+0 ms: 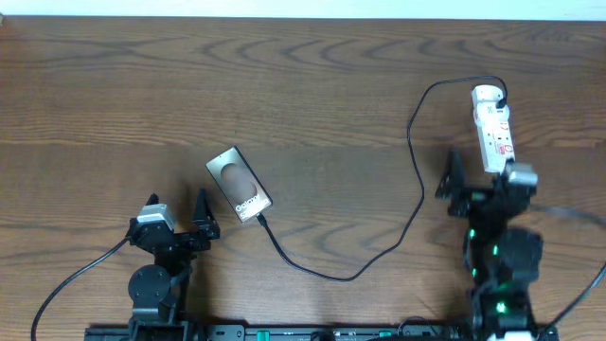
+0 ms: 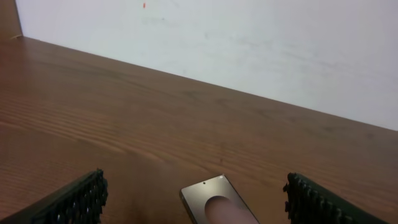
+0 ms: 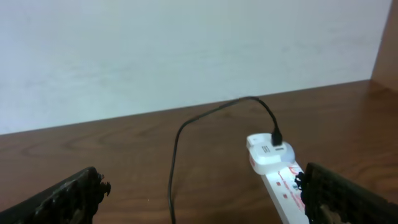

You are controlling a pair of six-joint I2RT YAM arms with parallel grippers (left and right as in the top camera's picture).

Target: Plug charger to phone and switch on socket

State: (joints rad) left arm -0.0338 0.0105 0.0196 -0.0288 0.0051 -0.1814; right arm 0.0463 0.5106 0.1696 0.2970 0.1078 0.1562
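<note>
Now, bronze-brown glossy phone [image 1: 239, 185] sits just left of centre on the worktop [image 1: 312, 95], thin black charger cable [image 1: 421, 189] running to the narrow white socket strip [image 1: 494, 128] at two o'clock; left gripper [image 1: 178, 216] and right gripper [image 1: 483, 185] both released.

A: What lies at the centre of the table [image 1: 312, 85]?
B: The phone [image 1: 239, 185], flat and askew, with the charger [image 1: 341, 278] meeting its near end.
A: And the cable's course?
B: It loops rightward, then rises to the far end of the socket [image 1: 492, 128].
A: The arms?
B: The left gripper [image 1: 177, 216] sits just beside the phone and the right gripper [image 1: 485, 182] at the socket's near end, both with fingers spread.
</note>
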